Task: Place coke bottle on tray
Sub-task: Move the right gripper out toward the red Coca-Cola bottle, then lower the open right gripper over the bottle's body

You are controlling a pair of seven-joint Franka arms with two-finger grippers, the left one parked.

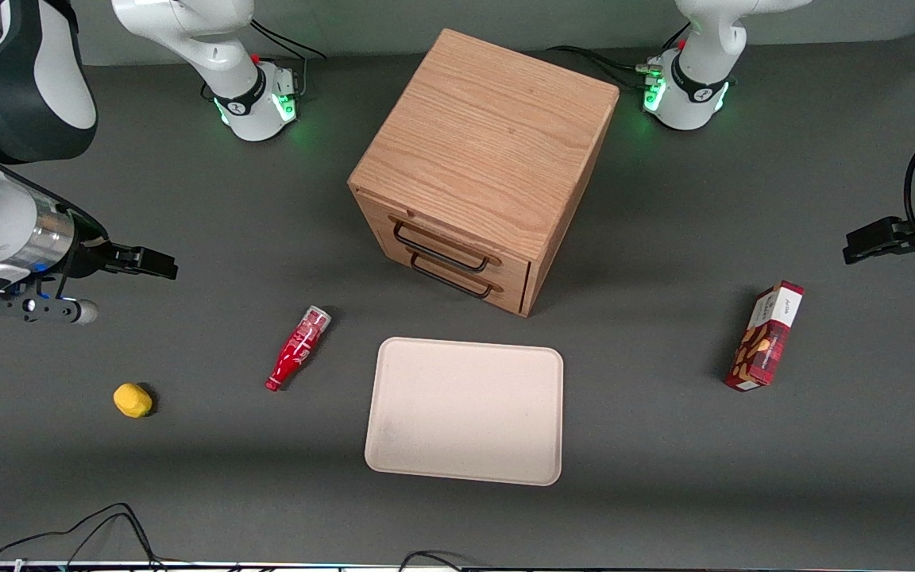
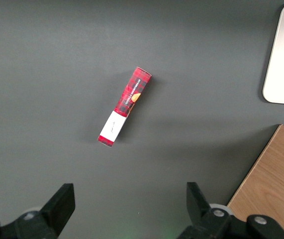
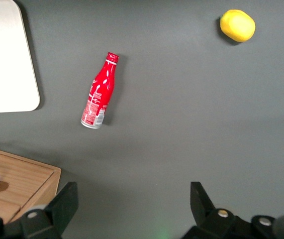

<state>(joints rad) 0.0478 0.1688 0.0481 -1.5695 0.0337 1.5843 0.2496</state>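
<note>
The coke bottle (image 1: 298, 348) lies flat beside the tray (image 1: 394, 445), cap toward the front camera; the gripper (image 1: 157, 262) hovers apart, jaws wide.

We see coke bottle (image 1: 297, 349) lying on table (image 1: 664, 492), near tray (image 1: 394, 445) but apart from it, toward working arm's end. Drawer cabinet (image 1: 489, 151) farther from front camera than tray. Small round thing (image 1: 133, 400), perhaps lemon, nearer than bottle. Snack box (image 1: 765, 337) toward parked arm's end. Gripper (image 1: 164, 266) above table, farther than bottle.

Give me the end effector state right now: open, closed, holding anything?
Right arm's end effector: open and empty, hanging above the table, apart from the coke bottle, which lies on its side on the table beside the tray.
</note>
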